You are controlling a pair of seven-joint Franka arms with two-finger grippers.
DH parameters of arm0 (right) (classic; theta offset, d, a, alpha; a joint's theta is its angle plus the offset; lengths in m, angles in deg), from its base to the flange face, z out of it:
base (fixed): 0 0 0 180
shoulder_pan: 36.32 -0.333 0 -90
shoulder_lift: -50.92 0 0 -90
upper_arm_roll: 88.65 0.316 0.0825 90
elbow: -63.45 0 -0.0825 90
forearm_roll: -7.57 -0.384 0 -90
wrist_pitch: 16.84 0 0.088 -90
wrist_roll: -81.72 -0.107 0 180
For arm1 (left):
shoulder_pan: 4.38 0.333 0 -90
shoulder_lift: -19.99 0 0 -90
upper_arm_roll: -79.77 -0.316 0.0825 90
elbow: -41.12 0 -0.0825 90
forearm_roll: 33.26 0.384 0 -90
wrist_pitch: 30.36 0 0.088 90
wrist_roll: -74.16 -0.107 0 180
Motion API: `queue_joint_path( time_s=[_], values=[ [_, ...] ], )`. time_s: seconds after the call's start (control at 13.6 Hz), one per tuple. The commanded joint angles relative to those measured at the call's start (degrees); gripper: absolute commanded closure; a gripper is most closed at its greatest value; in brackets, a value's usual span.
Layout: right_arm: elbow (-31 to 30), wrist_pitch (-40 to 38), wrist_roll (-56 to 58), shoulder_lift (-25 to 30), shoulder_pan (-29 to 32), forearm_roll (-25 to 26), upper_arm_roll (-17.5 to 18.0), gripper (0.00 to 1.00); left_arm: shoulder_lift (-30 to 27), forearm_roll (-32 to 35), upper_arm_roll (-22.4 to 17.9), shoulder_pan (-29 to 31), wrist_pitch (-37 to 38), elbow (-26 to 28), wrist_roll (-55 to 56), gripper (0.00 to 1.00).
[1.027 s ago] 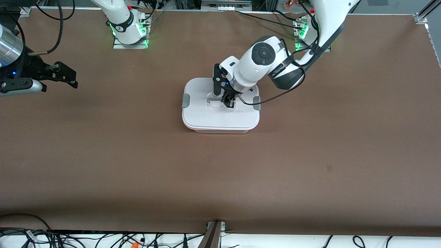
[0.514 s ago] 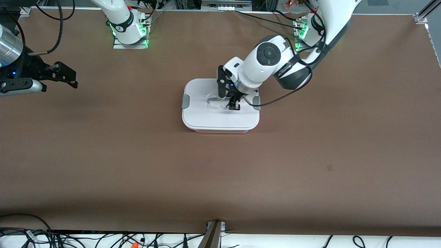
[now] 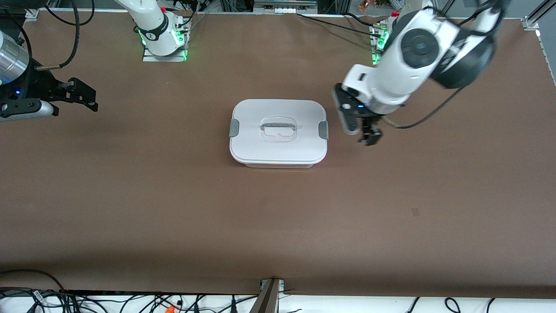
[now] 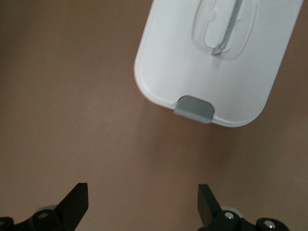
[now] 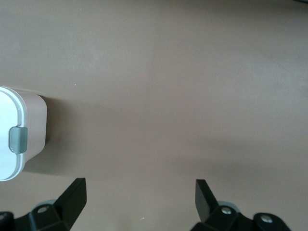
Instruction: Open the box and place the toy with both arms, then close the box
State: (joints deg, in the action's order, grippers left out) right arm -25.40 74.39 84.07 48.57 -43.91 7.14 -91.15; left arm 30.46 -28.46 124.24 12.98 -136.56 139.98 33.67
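The box [image 3: 278, 132] stands mid-table with its white lid on, the grey side clips [image 3: 323, 130] down and the clear handle [image 3: 278, 128] free. My left gripper [image 3: 363, 131] is open and empty, up over bare table beside the box toward the left arm's end. The left wrist view shows its spread fingertips [image 4: 77, 201], with the lid [image 4: 173, 72] and one clip [image 4: 194, 108] past them. My right gripper [image 3: 92, 99] is open and empty and waits at the right arm's end. The right wrist view shows the box's corner [image 5: 33, 130] and a clip [image 5: 18, 139]. The toy is out of view.
Brown table [image 3: 278, 217] all round the box. The arm bases [image 3: 163, 39] stand along the table's back edge. Cables [image 3: 130, 302] lie past the table's front edge.
My left gripper has left the lid's handle, risen and swung off the box toward the left arm's end of the table. The box and my right arm have not moved.
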Motion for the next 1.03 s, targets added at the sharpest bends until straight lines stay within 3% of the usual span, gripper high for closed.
queue_joint_path(
  time_s=[0.0,0.15,0.29,0.44,0.51,0.59,0.73,0.88,0.95],
  values=[
    [0.5,-0.2,-0.2,0.0,0.8,0.3,0.8,0.00,-3.4,-1.2,0.3,5.2,7.5,-4.9,7.5,0.00],
    [0.5,-0.2,-0.2,0.0,0.8,0.4,0.8,0.00,-2.7,-0.1,-0.9,5.3,13.7,-11.3,12.0,0.00],
    [0.5,-0.2,-0.2,0.0,0.7,0.5,0.8,0.00,-2.1,2.7,-3.0,5.5,15.1,-13.4,13.6,0.00],
    [0.5,-0.4,-0.2,-0.1,0.8,0.5,0.8,0.00,-3.0,2.2,-8.7,2.3,15.9,-13.9,14.3,0.00],
    [0.5,-0.4,-0.2,0.0,0.8,0.5,0.8,0.00,-3.9,2.0,-14.6,-0.8,15.6,-13.9,16.0,0.00],
    [0.5,-0.5,-0.3,0.0,0.8,0.5,0.8,0.00,-5.3,1.6,-18.7,-3.8,15.1,-13.2,19.8,0.00],
    [0.4,-0.6,-0.3,0.0,0.8,0.5,0.8,0.00,-7.4,2.0,-23.0,-5.8,13.9,-12.1,28.8,0.00],
    [0.4,-0.6,-0.3,-0.1,0.8,0.5,0.8,0.00,-10.5,1.5,-32.2,-13.6,13.8,-9.7,37.7,0.00],
    [0.4,-0.6,-0.3,0.0,0.8,0.5,0.8,0.00,-10.8,1.5,-34.3,-15.7,13.8,-9.6,39.8,0.00]
  ],
)
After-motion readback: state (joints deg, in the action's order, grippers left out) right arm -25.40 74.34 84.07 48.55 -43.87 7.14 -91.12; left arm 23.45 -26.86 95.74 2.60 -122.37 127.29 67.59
